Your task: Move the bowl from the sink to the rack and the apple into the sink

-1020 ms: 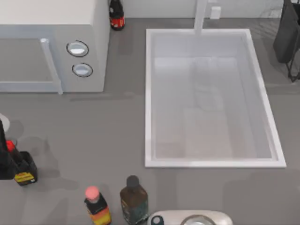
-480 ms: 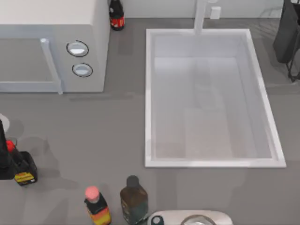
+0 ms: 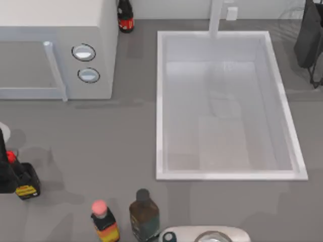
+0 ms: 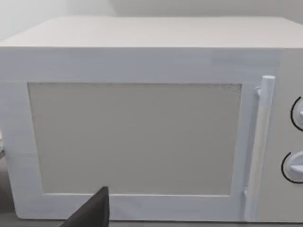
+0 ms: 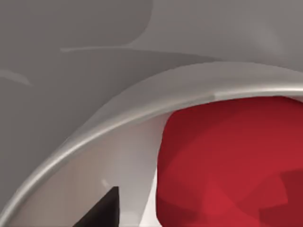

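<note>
**Apple** [image 5: 227,165]: plain deep-red fruit with a smooth, faceted skin, brighter towards its lower middle. In the right wrist view it lies inside a pale round vessel [image 5: 118,118] with a glossy curved rim, close against the inner wall. Grey table surface lies beyond the rim. Its place on the table cannot be told.

**Right gripper** [image 5: 102,210]: one dark tip shows in the right wrist view, just beside the apple and apart from it, over the vessel's pale inside. Whether the grip is open or closed cannot be told.

**Left gripper** [image 4: 92,213]: one dark tip shows in the left wrist view, facing the door of the microwave [image 4: 142,137]. Grip state cannot be told.

**Sink** [image 3: 160,101]: large white rectangular basin with a raised rim, at 3 o'clock of the top view's centre. Its floor is plain and pale. The white tap [image 3: 217,17] stands at the 12 o'clock end.

**Microwave** [image 3: 55,30]: white, at 10 o'clock, with two round knobs [image 3: 84,52] on its right side and an upright bar handle.

**Bottles**:
- a dark one with a red label [image 3: 125,17] at 12 o'clock of the microwave's right corner
- a black one with a yellow label [image 3: 26,184] at 8 o'clock
- a pink-capped one [image 3: 103,219] and a dark grey-capped one [image 3: 144,214], side by side at 6 o'clock
</note>
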`<action>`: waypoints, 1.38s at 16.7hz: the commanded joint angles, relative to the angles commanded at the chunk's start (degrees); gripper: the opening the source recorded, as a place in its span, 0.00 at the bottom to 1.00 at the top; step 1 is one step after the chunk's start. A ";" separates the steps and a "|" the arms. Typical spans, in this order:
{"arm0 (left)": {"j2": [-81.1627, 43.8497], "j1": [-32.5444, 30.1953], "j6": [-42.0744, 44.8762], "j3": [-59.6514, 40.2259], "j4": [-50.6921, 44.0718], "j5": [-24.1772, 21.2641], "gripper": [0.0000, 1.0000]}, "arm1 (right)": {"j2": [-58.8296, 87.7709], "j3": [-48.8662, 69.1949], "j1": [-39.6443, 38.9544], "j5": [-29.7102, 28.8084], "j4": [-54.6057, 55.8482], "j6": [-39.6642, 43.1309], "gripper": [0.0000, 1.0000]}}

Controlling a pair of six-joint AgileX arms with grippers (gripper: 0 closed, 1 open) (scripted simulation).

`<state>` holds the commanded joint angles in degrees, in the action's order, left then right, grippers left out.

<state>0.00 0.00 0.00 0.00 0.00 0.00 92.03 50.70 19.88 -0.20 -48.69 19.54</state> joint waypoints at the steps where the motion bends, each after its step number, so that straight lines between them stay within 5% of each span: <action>1: 0.00 0.00 0.00 0.00 0.00 0.00 1.00 | 1.37 -1.62 0.02 0.00 3.30 -0.05 1.00; 10: 0.00 0.00 0.00 0.00 0.00 0.00 1.00 | 6.60 -7.65 0.13 0.19 14.27 -0.24 1.00; 23: 0.00 0.00 0.00 0.00 0.00 0.00 1.00 | 6.60 -7.65 0.13 0.19 14.27 -0.24 0.02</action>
<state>0.00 0.00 0.00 0.00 0.00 0.00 98.63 43.05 20.01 -0.01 -34.42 19.30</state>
